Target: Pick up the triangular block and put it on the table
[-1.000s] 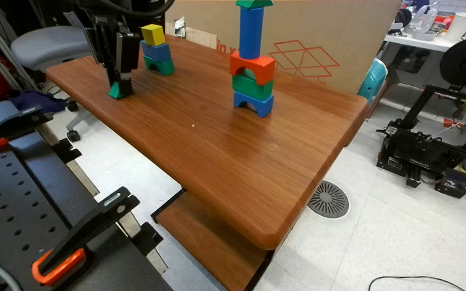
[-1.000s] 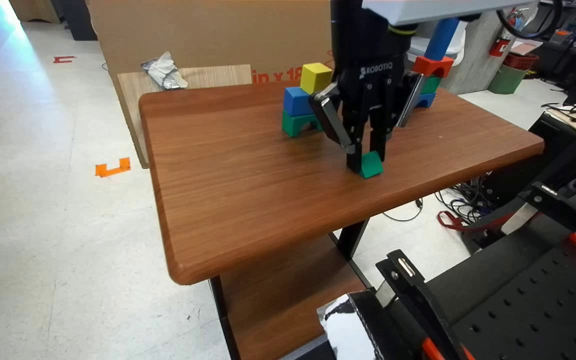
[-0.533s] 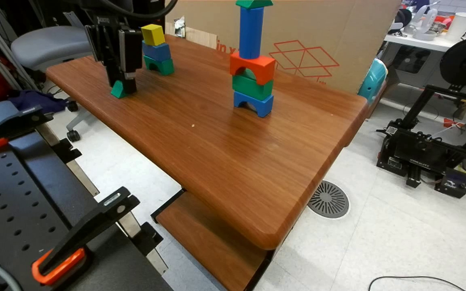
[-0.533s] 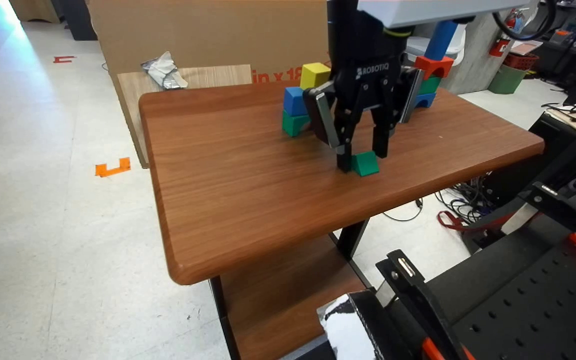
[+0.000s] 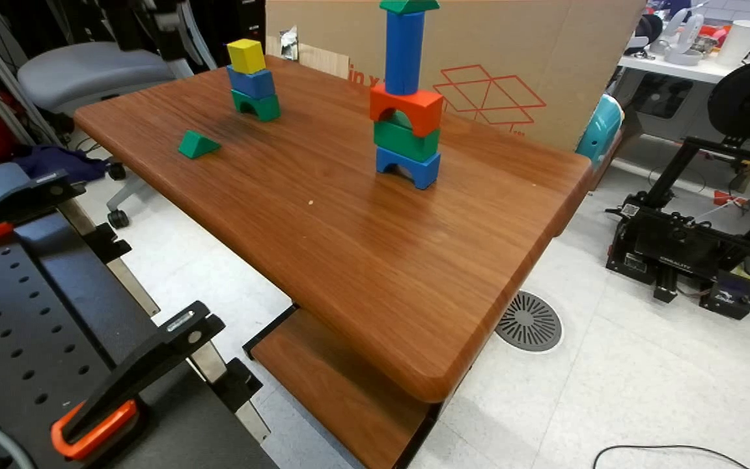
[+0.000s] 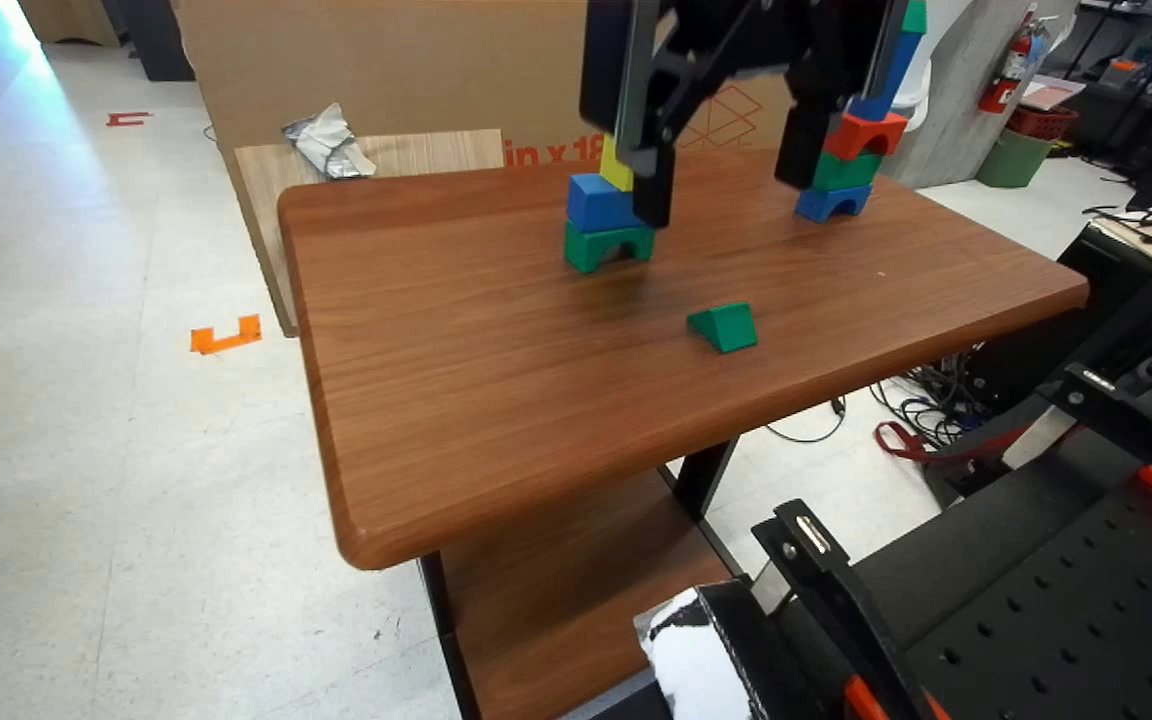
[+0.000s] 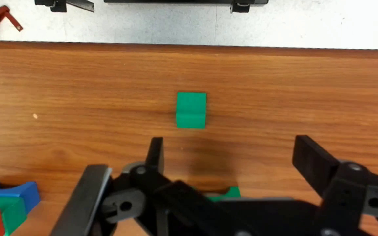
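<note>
The green triangular block (image 5: pixel 198 144) rests on the reddish-brown table (image 5: pixel 349 247), near its long edge, with nothing touching it. An exterior view shows its sloped sides and end face (image 6: pixel 725 327). In the wrist view the block (image 7: pixel 191 110) lies beyond the fingertips, as a green rectangle. My gripper (image 6: pixel 726 185) hangs well above the tabletop, jaws wide apart and holding nothing. From the wrist, bare wood shows between the fingertips of the gripper (image 7: pixel 230 144). In an exterior view the gripper is dark and partly cut off at the top.
A short stack with a yellow cube (image 5: pixel 247 56) on top stands behind the block, close to the gripper. Farther along rises a tall tower with a blue column (image 5: pixel 404 52) and a green wedge (image 5: pixel 409 6) on top. A cardboard box (image 5: pixel 479 39) stands behind the table.
A second ago the fingers were closed around the triangular block at the tabletop. They have spread, let it go, and the gripper has risen. The block stays on the table.
</note>
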Available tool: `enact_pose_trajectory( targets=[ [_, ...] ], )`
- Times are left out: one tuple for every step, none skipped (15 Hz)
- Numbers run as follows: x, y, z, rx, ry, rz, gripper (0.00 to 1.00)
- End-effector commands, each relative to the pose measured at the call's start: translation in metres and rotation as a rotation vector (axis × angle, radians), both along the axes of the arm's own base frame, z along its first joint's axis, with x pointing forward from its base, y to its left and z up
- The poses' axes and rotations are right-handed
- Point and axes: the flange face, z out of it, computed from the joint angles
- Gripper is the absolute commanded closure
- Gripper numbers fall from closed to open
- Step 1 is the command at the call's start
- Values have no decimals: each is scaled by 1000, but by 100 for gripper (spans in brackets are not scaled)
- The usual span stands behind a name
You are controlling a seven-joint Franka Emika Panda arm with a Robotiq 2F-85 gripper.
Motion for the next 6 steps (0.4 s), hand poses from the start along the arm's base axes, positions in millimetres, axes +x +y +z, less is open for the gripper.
enact_pose_trajectory(
  targets=[
    [-4,1,17,7,-18,-1,0],
    [-9,1,32,14,-32,-2,0],
    [-13,0,42,17,-43,-3,0],
    [-16,0,46,19,-46,-5,0],
    [-18,-1,47,19,-45,-6,0],
    [-19,-1,45,19,-41,-6,0]
  ],
)
